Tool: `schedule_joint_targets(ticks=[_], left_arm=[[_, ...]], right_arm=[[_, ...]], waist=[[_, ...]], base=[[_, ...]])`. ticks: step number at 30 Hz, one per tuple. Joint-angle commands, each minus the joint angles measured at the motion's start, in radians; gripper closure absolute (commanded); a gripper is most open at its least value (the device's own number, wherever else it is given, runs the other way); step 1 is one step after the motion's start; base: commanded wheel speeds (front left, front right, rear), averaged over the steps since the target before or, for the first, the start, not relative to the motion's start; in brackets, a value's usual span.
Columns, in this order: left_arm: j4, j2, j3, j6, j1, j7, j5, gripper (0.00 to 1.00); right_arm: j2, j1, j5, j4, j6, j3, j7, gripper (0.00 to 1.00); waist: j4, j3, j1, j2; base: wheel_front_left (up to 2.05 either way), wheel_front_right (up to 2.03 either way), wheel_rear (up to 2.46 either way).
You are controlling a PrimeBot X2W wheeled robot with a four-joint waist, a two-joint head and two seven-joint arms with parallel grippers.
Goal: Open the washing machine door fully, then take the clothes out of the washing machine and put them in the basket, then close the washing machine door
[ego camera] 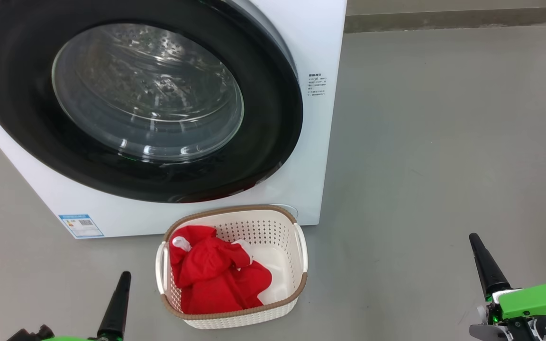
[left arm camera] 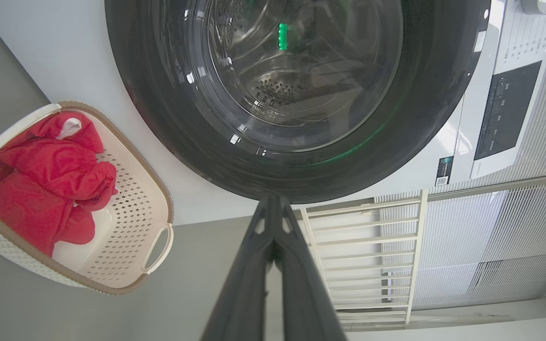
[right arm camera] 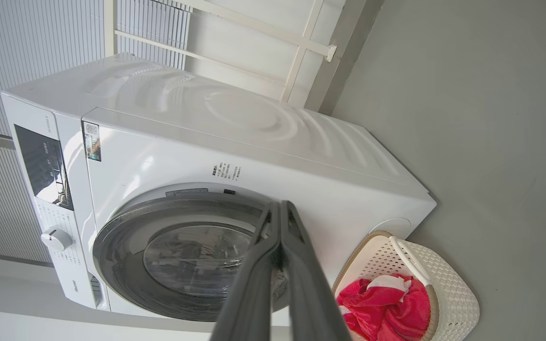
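- The clothes (ego camera: 216, 279) lie in the basket (ego camera: 303, 246) (red, a little white showing), on the floor (ego camera: 443, 142) just before the washing machine (ego camera: 323, 42).
- The basket stands between the left tool (ego camera: 124, 275) and the right tool (ego camera: 473, 237), nearer the left; both tools are pressed together, holding nothing.
- The washing machine door (ego camera: 22, 118) is shut.
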Motion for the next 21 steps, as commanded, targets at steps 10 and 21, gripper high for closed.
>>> schedule_joint_targets(ticks=[10,21], left_arm=[[-0.015,0.022,0.042,-0.007,-0.065,0.039,-0.136,1.0],[-0.011,0.021,0.05,-0.007,-0.075,0.062,-0.213,1.0]], right_arm=[[-0.003,-0.062,0.112,-0.038,-0.001,0.007,0.037,1.0],[0.0,-0.073,0.178,-0.043,-0.001,0.001,0.058,1.0]], waist=[[-0.002,-0.005,0.0,0.0],[-0.004,-0.008,0.0,0.0]], base=[[0.0,0.0,0.0],[0.0,0.0,0.0]])
